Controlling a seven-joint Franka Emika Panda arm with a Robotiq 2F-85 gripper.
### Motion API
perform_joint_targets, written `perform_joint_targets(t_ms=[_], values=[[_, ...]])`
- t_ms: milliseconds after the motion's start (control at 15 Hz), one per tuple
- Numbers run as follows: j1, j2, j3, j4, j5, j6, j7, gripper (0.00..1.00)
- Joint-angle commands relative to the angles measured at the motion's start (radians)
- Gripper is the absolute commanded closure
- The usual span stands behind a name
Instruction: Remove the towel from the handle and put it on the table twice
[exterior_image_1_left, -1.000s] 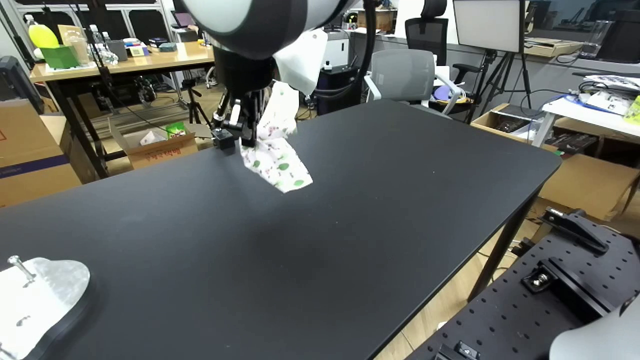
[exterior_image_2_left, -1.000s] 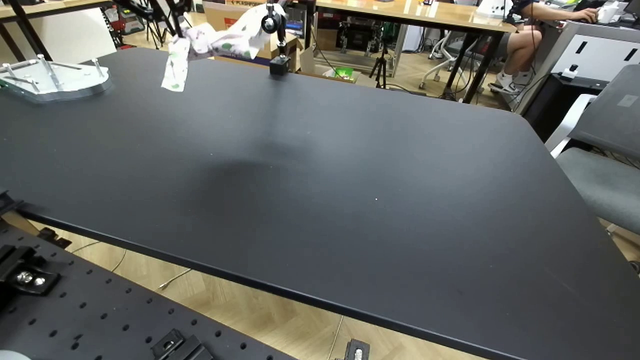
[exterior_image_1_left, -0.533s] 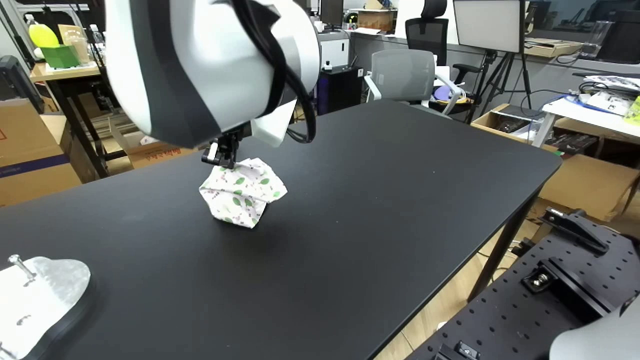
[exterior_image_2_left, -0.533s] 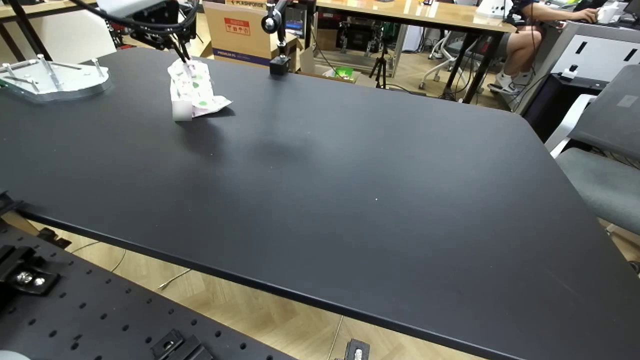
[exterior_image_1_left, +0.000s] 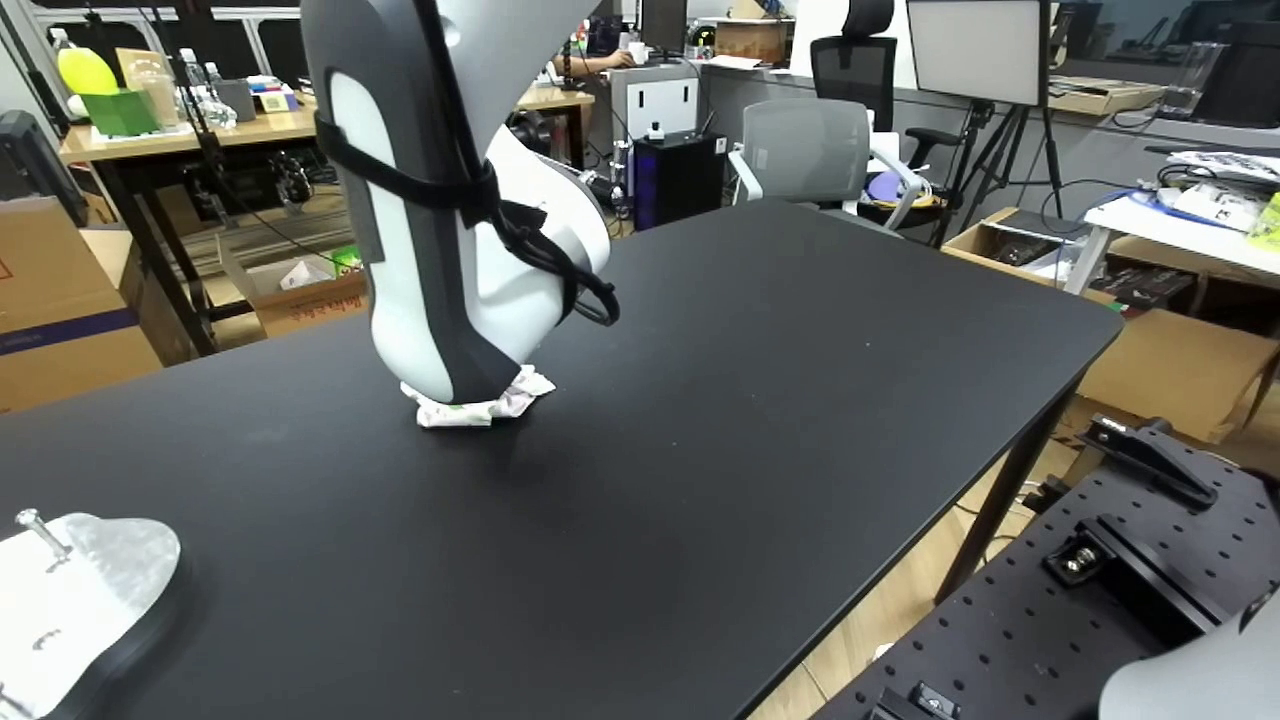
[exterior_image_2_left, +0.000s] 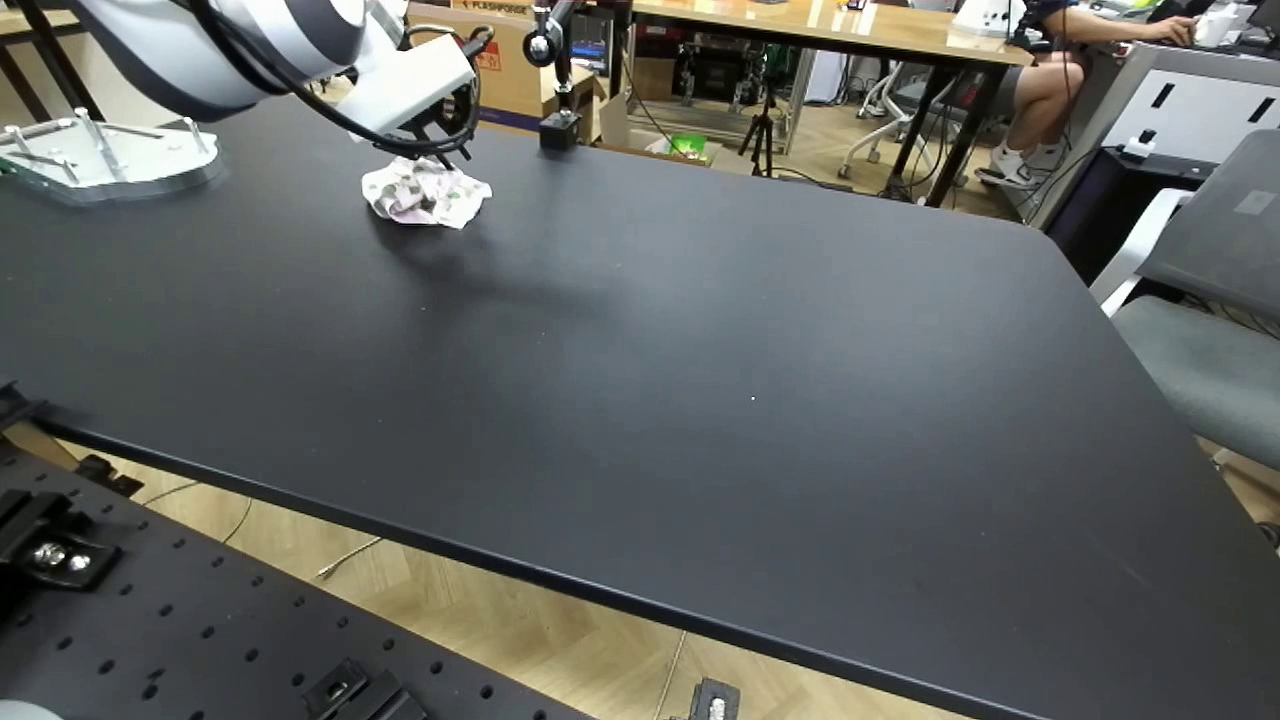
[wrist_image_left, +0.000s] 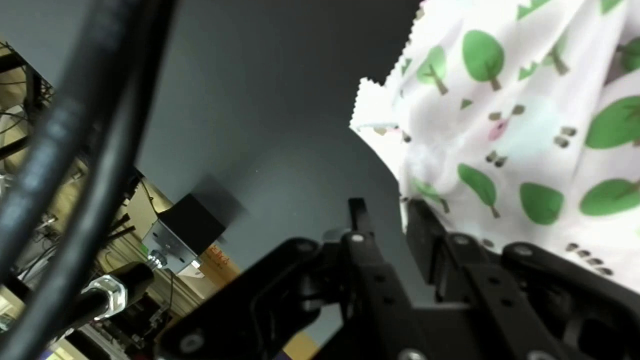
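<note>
The white towel (exterior_image_2_left: 428, 195) with green leaf and tree prints lies crumpled on the black table (exterior_image_2_left: 700, 350). In an exterior view, the arm covers much of the towel (exterior_image_1_left: 482, 413). In the wrist view, the towel (wrist_image_left: 530, 135) fills the right side. My gripper (wrist_image_left: 387, 205) is open there, with a narrow gap and only tabletop between the fingertips. Its right finger overlaps the towel's edge; I cannot tell if they touch. In an exterior view, my gripper (exterior_image_2_left: 453, 157) is low, just over the towel. I cannot clearly make out a handle; a black post (exterior_image_2_left: 562, 90) stands at the table's far edge.
The post's black block base (wrist_image_left: 192, 222) shows in the wrist view. A metal plate with upright pins (exterior_image_2_left: 110, 155) stands on the table, and it also shows cut off at the left (exterior_image_1_left: 85, 590). A grey chair (exterior_image_2_left: 1215, 290) is beside the table.
The towel has come down from the gripper's hold in the air onto the table and now lies crumpled. The arm has moved and lowered, and the gripper has let go of the towel.
</note>
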Motion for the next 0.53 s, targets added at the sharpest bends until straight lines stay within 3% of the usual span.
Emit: perform_joint_targets(t_ms=[0,333,467], values=[[-0.027,0.034,-0.004,0.088,-0.056,-0.014,0.09,0.42],[-0.024,0.008,-0.002,0.11,-0.077,-0.017,0.117,0.07],[-0.016,-0.011,0.0,0.115,-0.061,-0.06,0.15,0.0]])
